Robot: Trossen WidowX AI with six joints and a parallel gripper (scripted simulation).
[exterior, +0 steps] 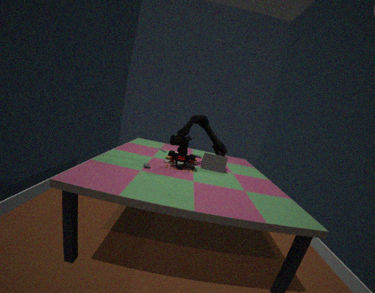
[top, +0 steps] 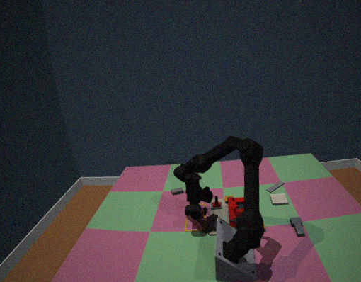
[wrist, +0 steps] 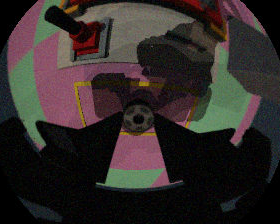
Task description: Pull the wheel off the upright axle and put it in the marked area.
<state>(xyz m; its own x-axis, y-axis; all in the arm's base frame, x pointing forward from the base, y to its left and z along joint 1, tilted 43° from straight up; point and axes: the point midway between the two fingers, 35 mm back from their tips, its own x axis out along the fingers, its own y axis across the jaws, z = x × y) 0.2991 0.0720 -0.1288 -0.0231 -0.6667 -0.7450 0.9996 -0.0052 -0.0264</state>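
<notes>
The wheel (wrist: 138,119) is a small dark grey disc with a centre hole, held between the fingertips. My gripper (top: 197,222) (exterior: 181,164) (wrist: 138,115) is shut on it and points down, low over the marked area. The marked area is a yellow outline (top: 190,230) (wrist: 143,84) on the pink square; the wheel appears within it in the wrist view, near its front line. Whether the wheel touches the table cannot be told. The upright axle (top: 216,199) (wrist: 61,19) is a bare black post on a red base, beside the marked area.
A red body with yellow corners (top: 234,212) stands beyond the axle. The grey angled panel (top: 222,244) (exterior: 214,163) stands by the arm's base. A grey block (top: 177,191) (exterior: 146,166), a pale tile (top: 279,199), a grey strip (top: 275,187) and a grey piece (top: 297,227) lie farther off.
</notes>
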